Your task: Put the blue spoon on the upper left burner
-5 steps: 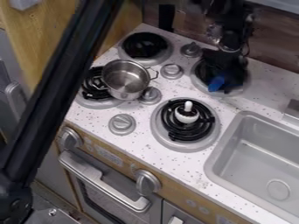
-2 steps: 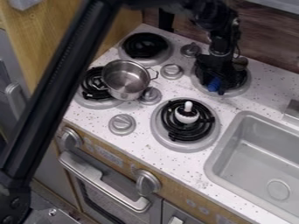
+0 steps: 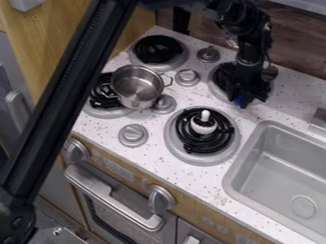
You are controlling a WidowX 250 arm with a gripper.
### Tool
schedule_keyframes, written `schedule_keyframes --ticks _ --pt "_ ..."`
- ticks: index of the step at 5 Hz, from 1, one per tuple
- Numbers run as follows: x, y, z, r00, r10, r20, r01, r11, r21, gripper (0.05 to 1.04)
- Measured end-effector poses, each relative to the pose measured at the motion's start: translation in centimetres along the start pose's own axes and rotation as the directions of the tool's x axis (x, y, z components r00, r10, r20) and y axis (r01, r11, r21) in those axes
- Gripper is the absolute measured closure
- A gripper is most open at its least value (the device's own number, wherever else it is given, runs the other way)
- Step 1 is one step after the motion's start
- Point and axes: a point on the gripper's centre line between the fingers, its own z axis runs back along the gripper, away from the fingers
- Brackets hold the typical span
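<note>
**Blue Spoon Yet to Be Placed on Stove's Far Burner**

The blue spoon (image 3: 239,100) is seen at the lower tip of the black pincer (image 3: 244,100), above the near edge of the upper right burner (image 3: 215,90). Whether it is grasped or merely touched cannot be told, as the pincer's tips are too dark to be read. The placing is still to be done: the upper left burner (image 3: 158,49), well apart to the pincer's left and farther back, is left bare. A lift, if none has been made, a carry across and a release are judged to remain. Of the spoon, only a small, dark blue patch is shown, the rest being hidden by the pincer; its shape and tilt cannot be made out.
</note>
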Motion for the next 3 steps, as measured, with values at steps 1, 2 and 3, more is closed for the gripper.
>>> schedule_keyframes --ticks 1,2,3 --pt "-0.2 1.4 0.6 1.0 -0.004 0.023 0.003 0.999 0.039 0.715" --pt "0.8 5.1 3.0 0.995 0.059 0.086 -0.067 0.994 0.082 0.715" --pt "0.7 10.0 4.0 0.98 0.17 0.105 -0.18 0.979 0.093 0.716"
